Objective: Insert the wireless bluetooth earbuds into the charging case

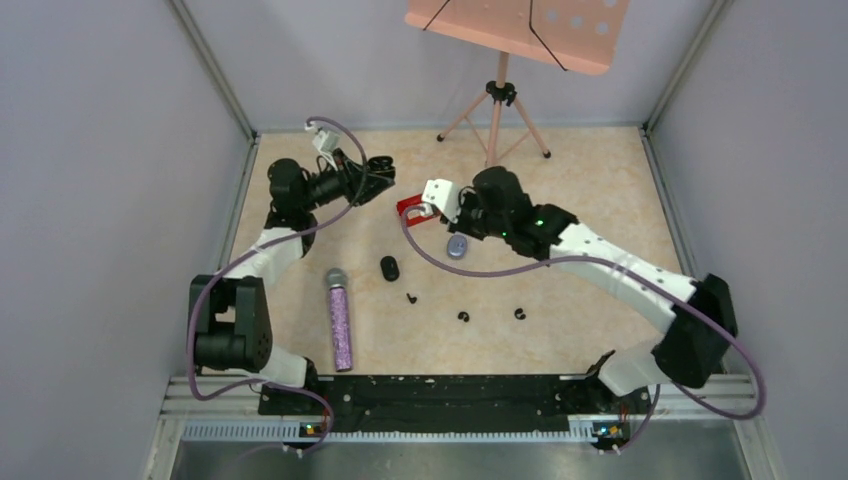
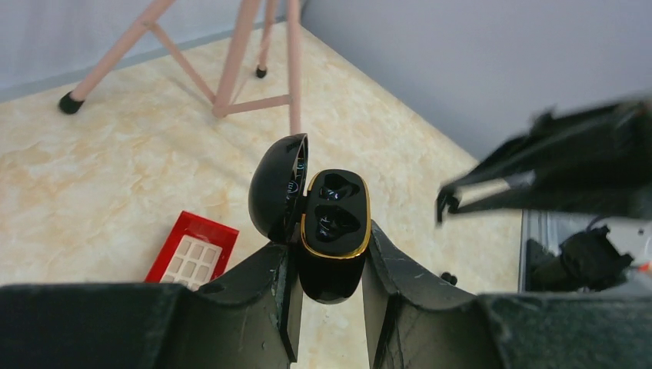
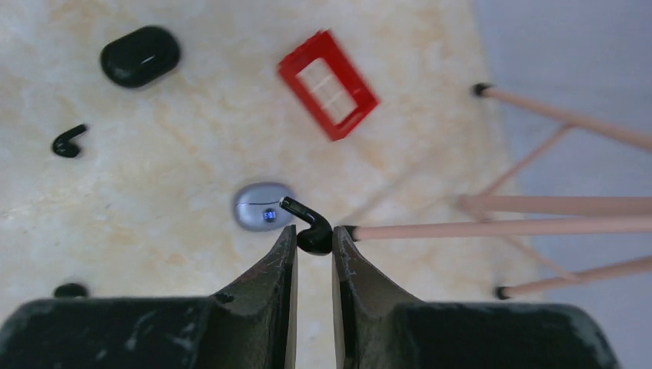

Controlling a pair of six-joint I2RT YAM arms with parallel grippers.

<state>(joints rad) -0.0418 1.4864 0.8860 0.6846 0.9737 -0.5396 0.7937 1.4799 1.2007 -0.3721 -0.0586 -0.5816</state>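
My left gripper (image 1: 378,172) (image 2: 329,254) is shut on an open black charging case with a gold rim (image 2: 332,231). It holds the case above the table, lid (image 2: 277,188) swung left and both sockets empty. My right gripper (image 1: 450,215) (image 3: 314,238) is shut on a black stemmed earbud (image 3: 310,228), raised above a grey oval case (image 3: 261,206) (image 1: 457,246). Three more black earbuds (image 1: 411,297) (image 1: 463,316) (image 1: 519,314) lie on the table nearer the bases. No pinkish-purple earbud shows.
A red box (image 1: 410,208) (image 2: 192,250) lies between the grippers. A closed black case (image 1: 389,268) (image 3: 140,55) and a glittery purple microphone (image 1: 341,318) lie front left. A pink music stand's tripod (image 1: 495,110) stands at the back. Grey walls enclose the table.
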